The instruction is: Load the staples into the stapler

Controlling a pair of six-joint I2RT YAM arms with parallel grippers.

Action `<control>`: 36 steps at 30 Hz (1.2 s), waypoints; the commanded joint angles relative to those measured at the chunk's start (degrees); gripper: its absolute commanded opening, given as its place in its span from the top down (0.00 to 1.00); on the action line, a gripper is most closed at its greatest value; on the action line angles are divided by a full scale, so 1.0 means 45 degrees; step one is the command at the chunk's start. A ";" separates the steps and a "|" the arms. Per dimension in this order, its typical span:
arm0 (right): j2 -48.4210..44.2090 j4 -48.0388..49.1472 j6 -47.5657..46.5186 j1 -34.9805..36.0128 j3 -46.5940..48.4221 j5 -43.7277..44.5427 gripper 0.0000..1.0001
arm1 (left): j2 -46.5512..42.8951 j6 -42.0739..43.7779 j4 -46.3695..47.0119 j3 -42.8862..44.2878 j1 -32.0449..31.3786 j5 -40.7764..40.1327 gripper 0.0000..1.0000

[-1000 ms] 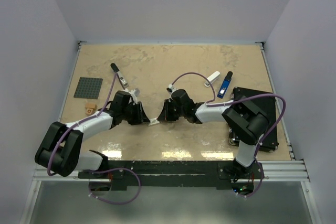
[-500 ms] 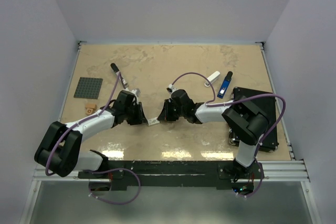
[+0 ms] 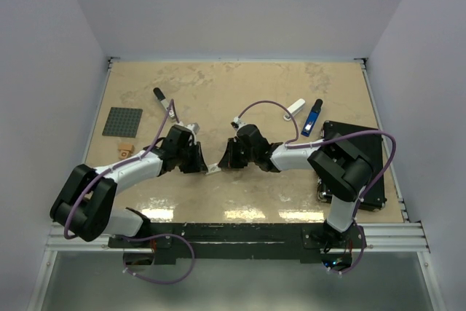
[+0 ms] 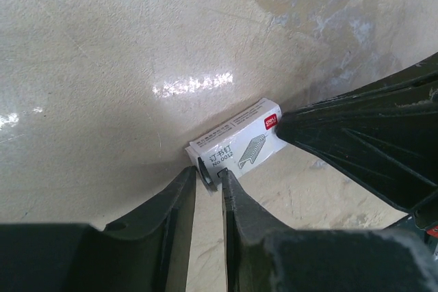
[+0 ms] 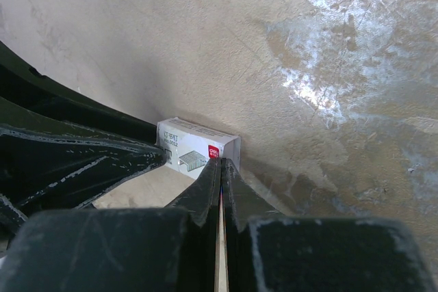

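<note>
The staples [image 3: 213, 170] are a small white box with a red mark, flat on the table between both arms. In the left wrist view the staples box [image 4: 239, 143] has a grey tray end [image 4: 204, 169] sitting between the tips of my left gripper [image 4: 209, 172], which is nearly closed on it. My right gripper [image 5: 221, 163] is shut, its tips pressing on the box's red-marked end [image 5: 213, 150]. A blue stapler [image 3: 312, 117] and a white one [image 3: 295, 106] lie at the back right. A black and white one [image 3: 166, 105] lies at the back left.
A grey studded baseplate [image 3: 122, 121] and a small tan block [image 3: 127, 151] sit at the left. A black flat device [image 3: 364, 158] lies by the right arm's base. Purple cables loop over both arms. White walls enclose the table.
My left gripper has stayed at the box's end and its jaws have narrowed slightly. The right gripper and the box have stayed put.
</note>
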 commanded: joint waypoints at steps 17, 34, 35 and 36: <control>-0.0525 0.0435 0.0173 0.0131 -0.0041 0.0383 1.00 | -0.0096 0.0160 -0.0509 0.0341 -0.0177 -0.1190 0.84; -0.0603 0.1685 0.0544 0.0131 -0.0588 -0.0359 0.73 | 0.0002 0.0081 -0.0255 0.0556 -0.0275 -0.0818 1.00; -0.0564 0.1763 0.0622 0.0131 -0.0627 -0.0417 0.73 | 0.0002 0.0082 -0.0274 0.0575 -0.0275 -0.0877 1.00; -0.0583 0.1841 0.0623 0.0131 -0.0666 -0.0456 0.73 | 0.0002 0.0062 -0.0274 0.0614 -0.0294 -0.0896 1.00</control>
